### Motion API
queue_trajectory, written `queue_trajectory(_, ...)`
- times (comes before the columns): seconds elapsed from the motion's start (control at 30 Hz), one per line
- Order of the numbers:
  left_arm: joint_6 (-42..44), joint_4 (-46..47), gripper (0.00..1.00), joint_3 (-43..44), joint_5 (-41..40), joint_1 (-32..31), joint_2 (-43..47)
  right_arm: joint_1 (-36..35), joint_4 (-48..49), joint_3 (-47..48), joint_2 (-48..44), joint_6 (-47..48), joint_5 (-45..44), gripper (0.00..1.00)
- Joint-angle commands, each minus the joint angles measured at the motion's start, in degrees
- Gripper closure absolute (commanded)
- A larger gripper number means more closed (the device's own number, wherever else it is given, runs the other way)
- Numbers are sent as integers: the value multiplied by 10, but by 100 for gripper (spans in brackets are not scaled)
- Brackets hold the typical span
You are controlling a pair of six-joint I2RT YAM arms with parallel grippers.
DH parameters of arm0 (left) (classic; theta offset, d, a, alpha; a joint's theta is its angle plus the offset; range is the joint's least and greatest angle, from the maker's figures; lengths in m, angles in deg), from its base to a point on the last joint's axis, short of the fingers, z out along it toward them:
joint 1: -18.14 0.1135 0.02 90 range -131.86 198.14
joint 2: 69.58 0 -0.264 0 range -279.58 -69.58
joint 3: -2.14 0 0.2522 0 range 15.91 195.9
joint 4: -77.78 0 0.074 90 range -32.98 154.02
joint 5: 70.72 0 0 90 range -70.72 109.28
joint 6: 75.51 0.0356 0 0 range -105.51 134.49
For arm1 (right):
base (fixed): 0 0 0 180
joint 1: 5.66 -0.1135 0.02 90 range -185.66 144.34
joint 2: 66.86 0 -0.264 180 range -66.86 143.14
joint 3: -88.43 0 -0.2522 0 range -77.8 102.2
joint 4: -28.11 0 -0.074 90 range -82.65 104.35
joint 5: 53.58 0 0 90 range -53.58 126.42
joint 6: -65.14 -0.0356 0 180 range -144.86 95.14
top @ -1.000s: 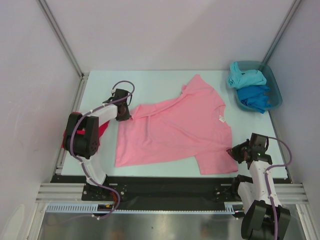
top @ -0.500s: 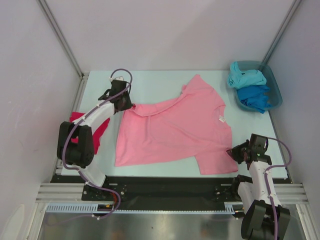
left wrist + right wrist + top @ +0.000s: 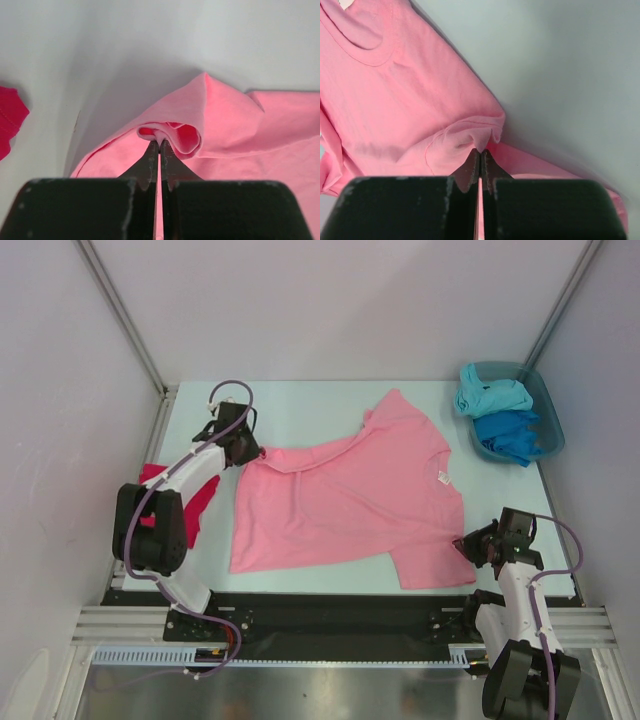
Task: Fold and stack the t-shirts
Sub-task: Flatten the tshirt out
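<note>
Bright, even, diffuse light; soft faint shadows.

Pink t-shirt (image 3: pixel 350 500): soft matt knit cloth, creased, stitched hems
Crimson t-shirt (image 3: pixel 9 117): same matt cloth
Turquoise t-shirt (image 3: pixel 490 395) and blue t-shirt (image 3: pixel 510 432): crumpled matt cloth
Tub (image 3: pixel 548 410): teal plastic, smooth, slightly translucent
Table (image 3: pixel 300 405): pale, smooth, faint sheen
Left gripper (image 3: pixel 159 146): fingers (image 3: pixel 148 162) black, matt, hard, edges scuffed pale
Front rail (image 3: pixel 120 625): ribbed bare metal, dull shine

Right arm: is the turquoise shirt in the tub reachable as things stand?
Probably not yet: the right pincer is shut on a corner of the pink shirt and must let go first. Nothing stands between it and the tub holding the turquoise shirt, on its own side.
</note>
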Motion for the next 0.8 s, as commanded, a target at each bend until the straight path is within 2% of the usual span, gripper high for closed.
queue_trajectory(0.0, -34, 17, 100, -1, 2, 10, 30, 0, 6, -1, -9, 4, 3, 100)
queue_trajectory(0.3, -72, 23, 100, -10, 50, 13, 40, 0, 10, -6, -10, 2, 2, 100)
queue_trajectory(0.5, -94, 38, 100, -49, 52, -18, 64, 0, 15, -11, -11, 1, 5, 100)
queue_trajectory(0.77, -102, 24, 100, -5, 57, -19, 71, 0, 12, -13, -13, 1, 6, 100)
